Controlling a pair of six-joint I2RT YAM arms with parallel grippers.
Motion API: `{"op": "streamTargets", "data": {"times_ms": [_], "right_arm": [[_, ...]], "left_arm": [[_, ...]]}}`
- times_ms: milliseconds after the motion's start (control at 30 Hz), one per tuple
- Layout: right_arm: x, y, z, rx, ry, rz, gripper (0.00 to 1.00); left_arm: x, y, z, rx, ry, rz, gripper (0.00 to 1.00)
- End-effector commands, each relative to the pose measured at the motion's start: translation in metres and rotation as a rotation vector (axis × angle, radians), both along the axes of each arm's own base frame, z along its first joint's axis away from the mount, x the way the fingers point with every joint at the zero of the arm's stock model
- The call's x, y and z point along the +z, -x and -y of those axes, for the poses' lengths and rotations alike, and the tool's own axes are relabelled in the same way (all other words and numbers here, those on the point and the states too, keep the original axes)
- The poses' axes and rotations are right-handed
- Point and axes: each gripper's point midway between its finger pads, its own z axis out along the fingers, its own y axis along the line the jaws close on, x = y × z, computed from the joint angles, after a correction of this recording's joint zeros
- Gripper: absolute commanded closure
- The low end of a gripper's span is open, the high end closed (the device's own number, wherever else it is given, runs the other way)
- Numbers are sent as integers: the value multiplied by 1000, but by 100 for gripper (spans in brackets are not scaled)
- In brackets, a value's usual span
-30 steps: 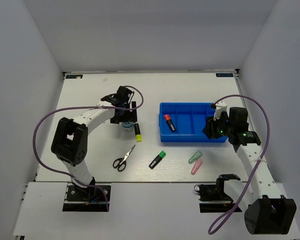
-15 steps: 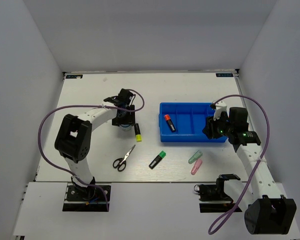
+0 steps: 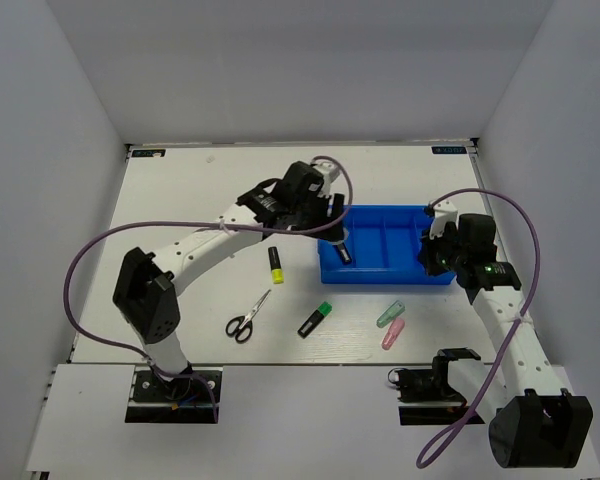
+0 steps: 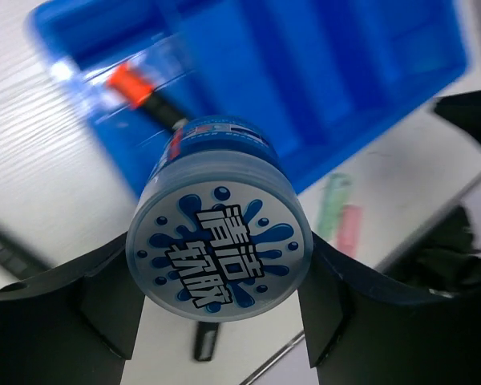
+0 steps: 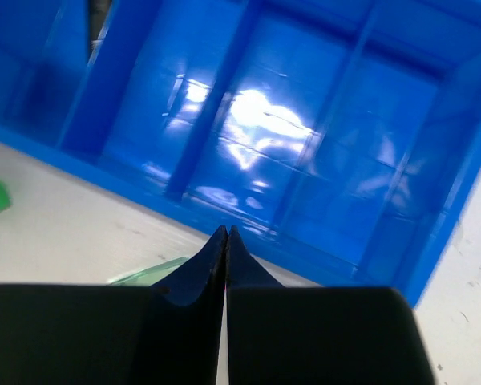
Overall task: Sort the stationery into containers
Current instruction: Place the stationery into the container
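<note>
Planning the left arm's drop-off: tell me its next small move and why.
Probably shift right over the empty middle compartment, then lower. The left end effector holds the blue-and-white disc above the blue bin's left end, where an orange-capped marker already lies; the compartments beside it look bare.

You will find both arms built from white link shells joined by black housings: the left arm and the right arm match in finish; the largest black housing is the boxy one at each elbow; each arm stands on a black base plate; a purple cable runs outside the left arm in a wide loop, and a second purple cable does the same on the right; note the small green light at the right wrist; the left gripper carries matte black fingers with broad, angular faces; the right gripper carries glossy black fingers tapering to thin tips.
</note>
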Motion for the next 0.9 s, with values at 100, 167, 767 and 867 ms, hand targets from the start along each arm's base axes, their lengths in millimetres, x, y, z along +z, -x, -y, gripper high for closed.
{"op": "streamTargets", "data": {"times_ms": [100,167,767,867], "right_arm": [[9,-15,21,-133,47,83,100],[8,-14,20,-130,45,79,100],[7,-15,19,-123,46,73,100],[7,-15,21,-129,52,76,100]], "left_arm": [[31,-2,70,-102,170,3,100],[38,-4,74,-101,188,17,100],[31,-12,105,-142,230,-54,100],[20,-21,121,-148,245,-79,99]]}}
